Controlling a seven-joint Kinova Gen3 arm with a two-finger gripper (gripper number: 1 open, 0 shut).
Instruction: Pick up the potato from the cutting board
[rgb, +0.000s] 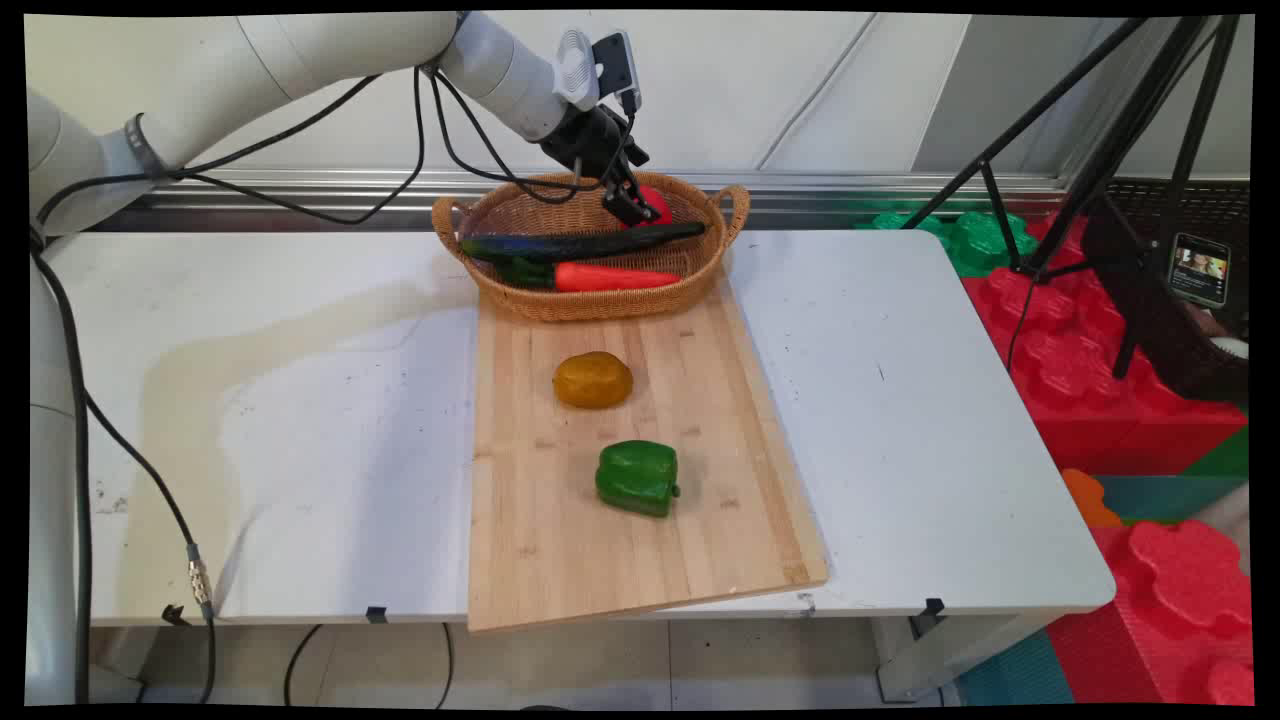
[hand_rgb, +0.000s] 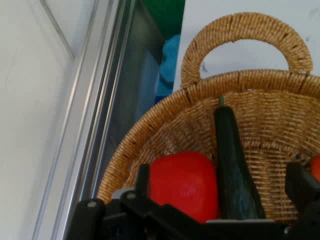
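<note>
My gripper (rgb: 630, 208) reaches down into the far side of a wicker basket (rgb: 590, 305) at the back of the table. It stands open, its fingers wide apart around a red bell pepper (rgb: 655, 203) and the tip of a long dark green cucumber (rgb: 590, 243). In the hand view my gripper (hand_rgb: 221, 182) has the red pepper (hand_rgb: 182, 185) right against its left finger (hand_rgb: 143, 180), and the cucumber (hand_rgb: 232, 170) runs beside it over the basket's floor (hand_rgb: 260, 115). An orange carrot (rgb: 615, 278) lies in the basket's near side.
A wooden cutting board (rgb: 560, 540) lies in front of the basket on the white table (rgb: 300, 400). It carries a brownish-yellow potato (rgb: 592, 380) and a green bell pepper (rgb: 637, 477). A black tripod (rgb: 1100, 150) and red foam blocks (rgb: 1080, 340) stand off the table's right.
</note>
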